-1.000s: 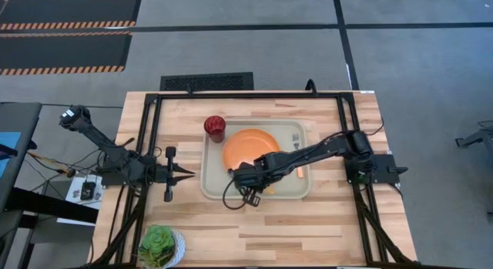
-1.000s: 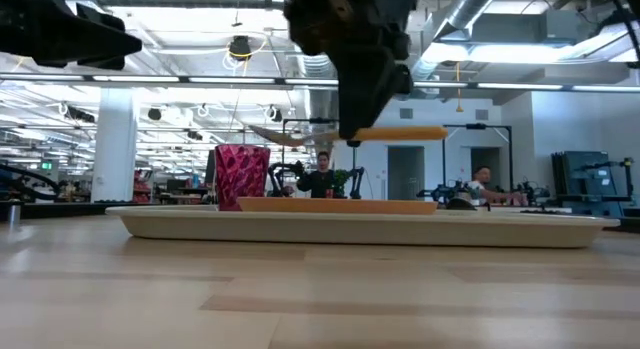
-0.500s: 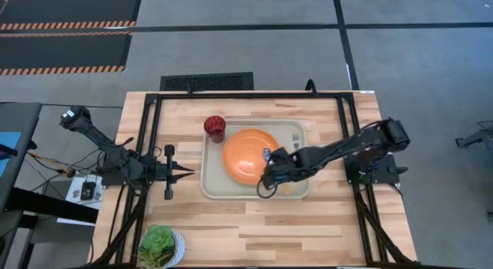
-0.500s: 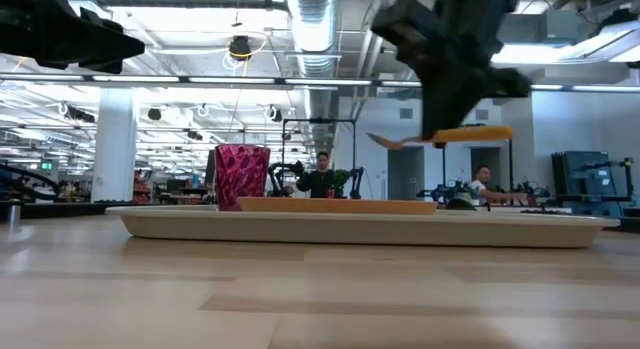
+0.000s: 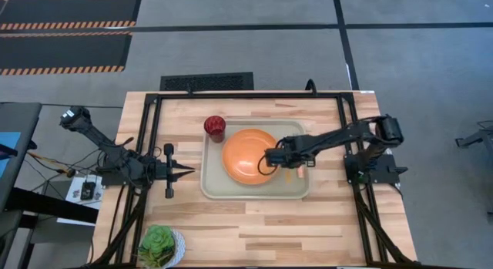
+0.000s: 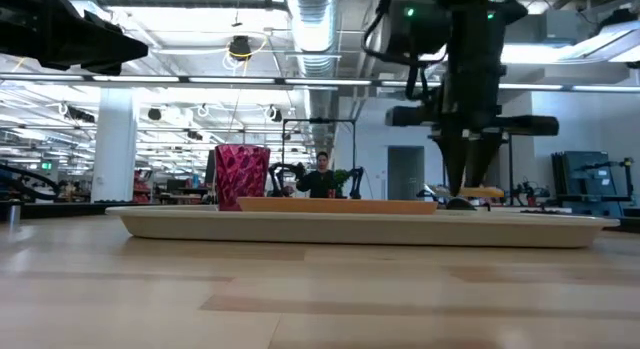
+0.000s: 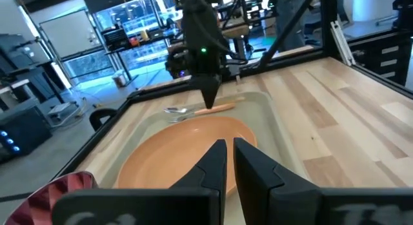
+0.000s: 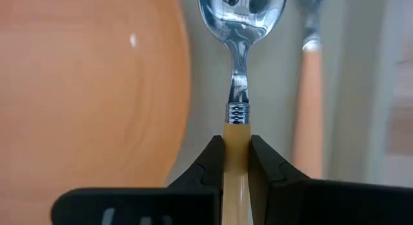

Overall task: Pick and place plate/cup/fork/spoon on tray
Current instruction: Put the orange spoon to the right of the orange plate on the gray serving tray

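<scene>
**Now: spoon gripped over tray**

High view: one tray (image 5: 214,184), one plate (image 5: 246,153), one cup (image 5: 215,127). Right end effector (image 5: 271,157) beside the plate; left end effector (image 5: 187,172) parked, clenched.

Right wrist view: fingers (image 8: 213,162) clamp one spoon (image 8: 239,64); one fork (image 8: 308,89) alongside.

An orange plate (image 5: 248,155) is seen on a beige tray (image 5: 216,186), with a dark red cup (image 5: 215,128) whose surface is faceted. The spoon (image 8: 239,70) is shown with a shiny silver bowl and a yellow handle; beside it, the fork (image 8: 308,83) is given a pinkish-orange handle and the same silver metal. Both arms and the right end effector (image 8: 236,162) are black. The table (image 5: 293,223) is of pale, striped wood. Green leaves are held in a white bowl (image 5: 162,247). The floor (image 5: 254,45) is grey, with black mats edged in orange-and-black stripes.
</scene>
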`<action>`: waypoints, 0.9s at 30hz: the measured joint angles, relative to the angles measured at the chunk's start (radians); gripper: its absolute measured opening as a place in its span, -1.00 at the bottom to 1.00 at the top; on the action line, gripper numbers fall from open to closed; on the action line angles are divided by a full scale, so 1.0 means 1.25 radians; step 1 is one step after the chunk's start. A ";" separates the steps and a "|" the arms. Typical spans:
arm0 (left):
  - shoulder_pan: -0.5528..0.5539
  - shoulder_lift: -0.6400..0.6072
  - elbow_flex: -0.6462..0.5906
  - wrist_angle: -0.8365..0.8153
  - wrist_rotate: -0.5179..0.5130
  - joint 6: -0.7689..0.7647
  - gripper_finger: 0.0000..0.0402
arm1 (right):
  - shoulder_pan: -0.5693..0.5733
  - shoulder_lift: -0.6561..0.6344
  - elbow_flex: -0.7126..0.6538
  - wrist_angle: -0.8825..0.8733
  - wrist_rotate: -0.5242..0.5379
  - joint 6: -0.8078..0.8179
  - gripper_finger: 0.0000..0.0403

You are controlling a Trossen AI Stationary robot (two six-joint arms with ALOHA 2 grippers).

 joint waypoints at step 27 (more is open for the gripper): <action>0.000 0.000 0.000 -0.031 -0.033 -0.058 -0.90 | -0.137 0.087 0.005 0.037 -0.080 -0.106 -0.80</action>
